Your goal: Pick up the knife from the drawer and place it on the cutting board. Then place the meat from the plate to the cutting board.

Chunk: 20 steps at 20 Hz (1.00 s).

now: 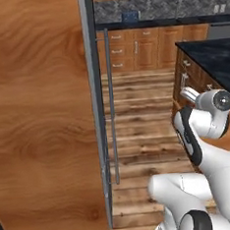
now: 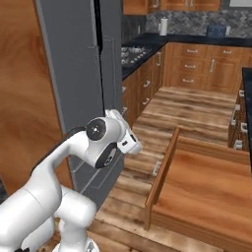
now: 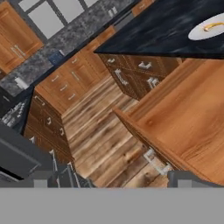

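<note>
A: What sits at the lower right?
B: The drawer (image 2: 197, 197), pulled wide open, its silver handle (image 2: 156, 168) on the front panel facing the wooden floor (image 2: 192, 110).
A: And the arm (image 2: 93, 147)?
B: It rises from the lower left, bent beside a tall grey fridge (image 2: 78, 74).
A: Further back?
B: Brown cabinets (image 2: 202, 64) under a dark counter (image 2: 147, 44).

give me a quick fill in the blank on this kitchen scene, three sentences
1. The drawer stands pulled ____.
2. In the hand view, the meat lies on the white ____.
3. The plate rests on a dark ____.

Missing words: open; plate; counter
</note>
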{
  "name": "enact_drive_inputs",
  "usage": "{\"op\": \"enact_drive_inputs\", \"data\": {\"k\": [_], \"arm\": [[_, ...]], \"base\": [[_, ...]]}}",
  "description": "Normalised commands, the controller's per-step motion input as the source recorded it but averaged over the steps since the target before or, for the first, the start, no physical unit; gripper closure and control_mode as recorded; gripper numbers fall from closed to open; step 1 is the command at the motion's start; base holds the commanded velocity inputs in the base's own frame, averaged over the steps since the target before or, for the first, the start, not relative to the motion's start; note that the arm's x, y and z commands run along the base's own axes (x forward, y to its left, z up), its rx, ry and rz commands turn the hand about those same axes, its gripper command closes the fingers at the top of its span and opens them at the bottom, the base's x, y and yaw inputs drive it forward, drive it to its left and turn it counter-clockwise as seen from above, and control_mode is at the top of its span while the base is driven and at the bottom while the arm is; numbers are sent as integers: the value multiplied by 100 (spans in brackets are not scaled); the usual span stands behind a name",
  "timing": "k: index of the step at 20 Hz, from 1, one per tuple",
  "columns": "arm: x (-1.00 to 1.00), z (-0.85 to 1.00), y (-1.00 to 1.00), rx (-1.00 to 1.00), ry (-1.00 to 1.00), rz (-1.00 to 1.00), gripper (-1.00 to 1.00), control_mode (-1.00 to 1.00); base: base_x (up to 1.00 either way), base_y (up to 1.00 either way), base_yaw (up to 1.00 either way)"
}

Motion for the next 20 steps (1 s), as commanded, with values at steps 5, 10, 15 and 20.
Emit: {"op": "enact_drive_inputs", "data": {"k": [5,10,15,20], "arm": [[0,0,0,0,0,0,-100,100],[0,0,0,0,0,0,-100,100],[0,0,0,0,0,0,-100,100],[0,0,0,0,0,0,-100,100]], "base": [[98,-28,5],[78,-53,9],[22,-92,11],[10,-87,11]]}}
